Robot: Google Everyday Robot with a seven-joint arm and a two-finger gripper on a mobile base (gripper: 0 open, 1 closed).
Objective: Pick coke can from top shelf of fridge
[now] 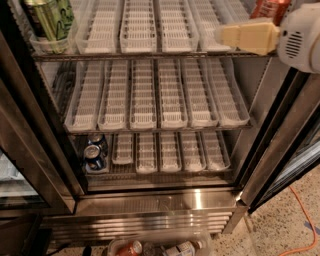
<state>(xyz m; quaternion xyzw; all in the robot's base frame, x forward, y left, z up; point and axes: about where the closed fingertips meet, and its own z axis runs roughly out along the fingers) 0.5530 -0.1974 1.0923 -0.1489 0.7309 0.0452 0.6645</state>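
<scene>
Top right: you get only a strip of the coke can (269,7). Its top is cut by the frame edge, its lower part is behind the pincer (242,36), and the lettering is unreadable. The pincer sits at upper right, level with the front rail of the top shelf (150,54); its white housing runs off the right edge.

The far ends of the top shelf trays are cut off at the frame top.

Green can (47,17), top left: upper part out of frame.

Dark cans (94,150), lowest rack, left: labels too small for you to read.

Clear bin (160,246) below the fridge (160,202): cut by the bottom edge, contents blurred.
</scene>
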